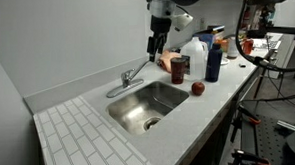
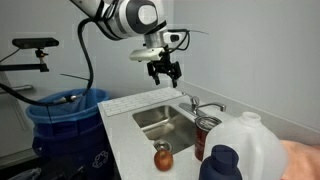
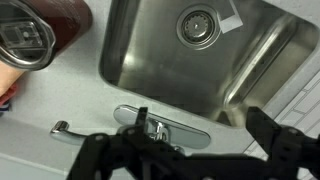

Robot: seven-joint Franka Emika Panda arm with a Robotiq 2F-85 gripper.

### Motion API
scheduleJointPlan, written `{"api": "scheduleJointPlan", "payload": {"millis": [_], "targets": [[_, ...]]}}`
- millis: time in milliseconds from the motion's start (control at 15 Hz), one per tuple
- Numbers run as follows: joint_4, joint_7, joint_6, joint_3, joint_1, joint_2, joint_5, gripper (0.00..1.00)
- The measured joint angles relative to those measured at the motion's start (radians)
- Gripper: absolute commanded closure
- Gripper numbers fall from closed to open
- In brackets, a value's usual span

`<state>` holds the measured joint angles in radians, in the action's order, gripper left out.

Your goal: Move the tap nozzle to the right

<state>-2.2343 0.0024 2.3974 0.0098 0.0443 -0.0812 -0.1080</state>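
Dark gripper fingers point(image 3: 283, 150) are seen nearest the wrist camera, spread wide with nothing held between them, and beyond them the tap's base plate point(image 3: 190, 130) is seen at the rim of the sink point(image 3: 130, 60). In an exterior view the gripper point(image 1: 158, 50) is shown raised and apart from the tap nozzle point(image 1: 122, 86), which lies toward 7 o'clock from it. There the nozzle's long axis is judged to run from base at 8 o'clock to tip at 2 o'clock, over the basin.
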Motion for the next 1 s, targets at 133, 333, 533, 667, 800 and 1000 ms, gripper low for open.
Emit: {"api": "scheduleJointPlan", "payload": {"millis": [133, 333, 533, 667, 800, 1000], "targets": [[-0.044, 0.000, 0.003, 0.005, 0.000, -0.042, 0.000, 0.00], [-0.072, 0.000, 0.006, 0.006, 0.000, -0.069, 0.000, 0.00], [-0.074, 0.000, 0.008, 0.006, 0.000, -0.070, 0.000, 0.00], [-0.075, 0.000, 0.008, 0.006, 0.000, -0.070, 0.000, 0.00], [-0.075, 0.000, 0.008, 0.006, 0.000, -0.070, 0.000, 0.00], [-0.075, 0.000, 0.008, 0.006, 0.000, -0.070, 0.000, 0.00]]}}
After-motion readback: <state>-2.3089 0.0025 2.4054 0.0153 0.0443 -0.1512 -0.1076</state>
